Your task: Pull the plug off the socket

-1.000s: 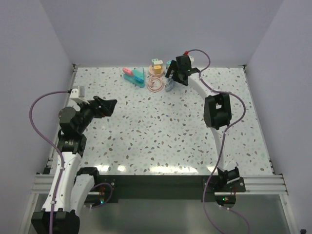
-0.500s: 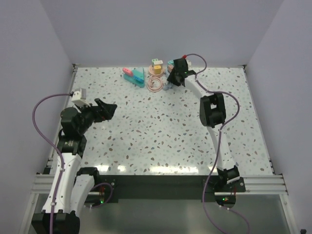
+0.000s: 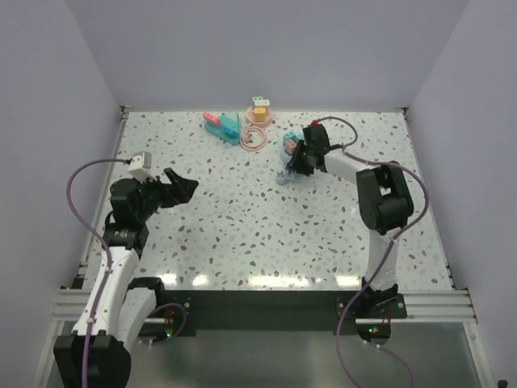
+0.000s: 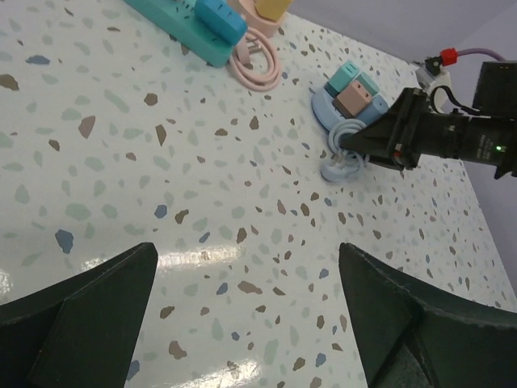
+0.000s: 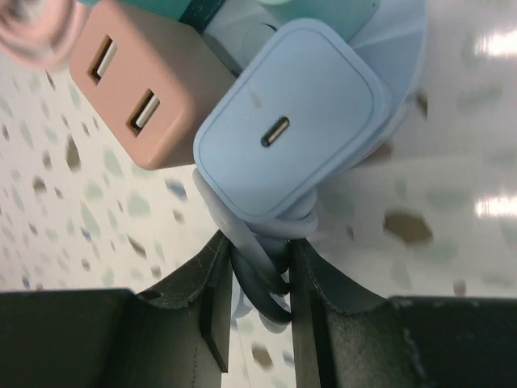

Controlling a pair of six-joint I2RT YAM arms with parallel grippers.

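Legible markings: none. No text, label, brand, number or sign is showing clearly enough to read in any of the three views.

Lab enclosure — blank walls (image 3: 81,81), speckled table (image 3: 242,226)
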